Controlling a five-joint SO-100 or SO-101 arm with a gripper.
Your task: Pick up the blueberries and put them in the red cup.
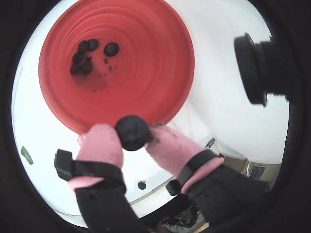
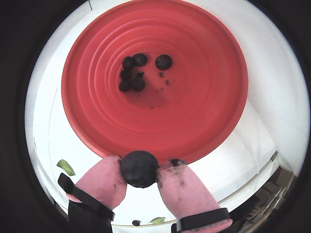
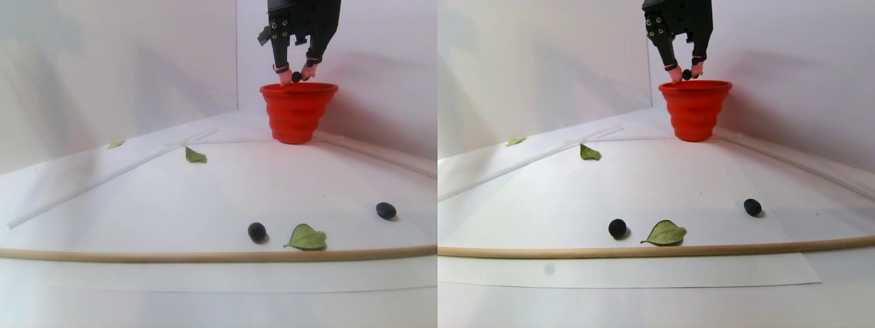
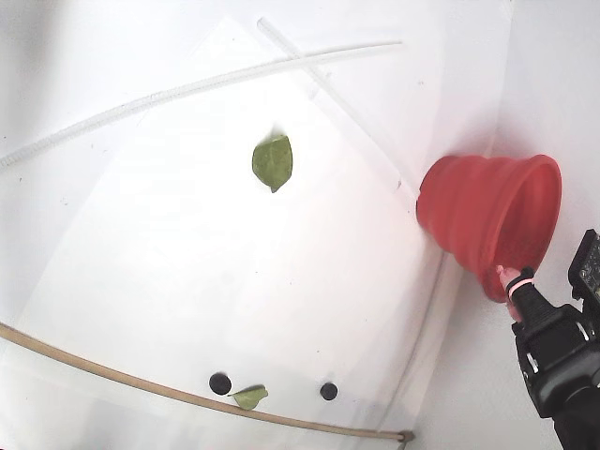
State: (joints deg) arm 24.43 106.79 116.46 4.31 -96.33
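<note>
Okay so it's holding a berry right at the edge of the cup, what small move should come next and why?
Probably nudge forward over the red cup before opening. In both wrist views the gripper pinches a blueberry directly above the near rim, not the hollow where other berries already lie. Dropped here, it might strike the rim and bounce out.

Black arm ending in a two-fingered hand (image 2: pixel 139 171) with pink tips

The fingers (image 1: pixel 99 145) are wrapped in soft, rounded pink covers, smudged with dark specks in a wrist view. Black bands (image 1: pixel 90 168) clamp each cover at its base, with a pink edge showing beneath them. Behind the bands the finger bodies are matte black plastic. In the stereo pair view the black housing (image 3: pixel 304 17) above the fingers is blocky and angular, with small pale screw heads dotting its side. The fixed view shows the same black, ridged shell (image 4: pixel 561 361).
</note>
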